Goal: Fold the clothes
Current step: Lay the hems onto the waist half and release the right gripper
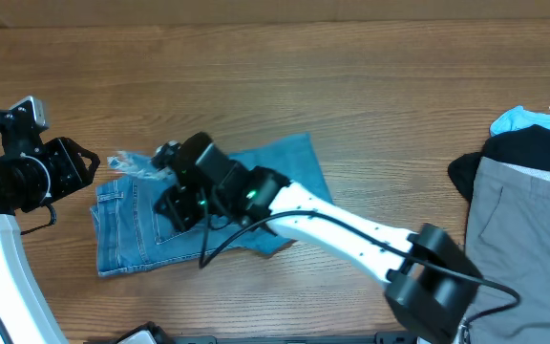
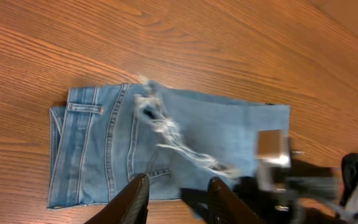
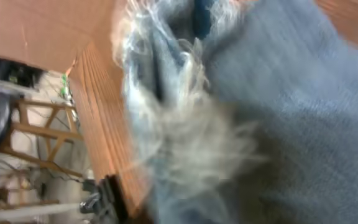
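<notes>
The light-blue denim jeans (image 1: pixel 132 229) lie folded at centre-left of the table, with a stitched back pocket and waistband at the left (image 2: pixel 82 149). Their frayed ankle hem (image 1: pixel 130 164) is held up above them. My right gripper (image 1: pixel 175 186) reaches over the jeans and holds up the hem. Blurred denim and fray (image 3: pixel 185 130) fill the right wrist view and hide the fingers. It looks shut on the hem. My left gripper (image 1: pixel 82 164) is open and empty just left of the jeans, its fingers (image 2: pixel 176 199) by the far left corner.
A pile at the right edge holds grey trousers (image 1: pixel 528 239), a black garment (image 1: pixel 533 151) and a pale-blue top (image 1: pixel 521 118). The right arm (image 1: pixel 351 234) crosses the table diagonally from the front right.
</notes>
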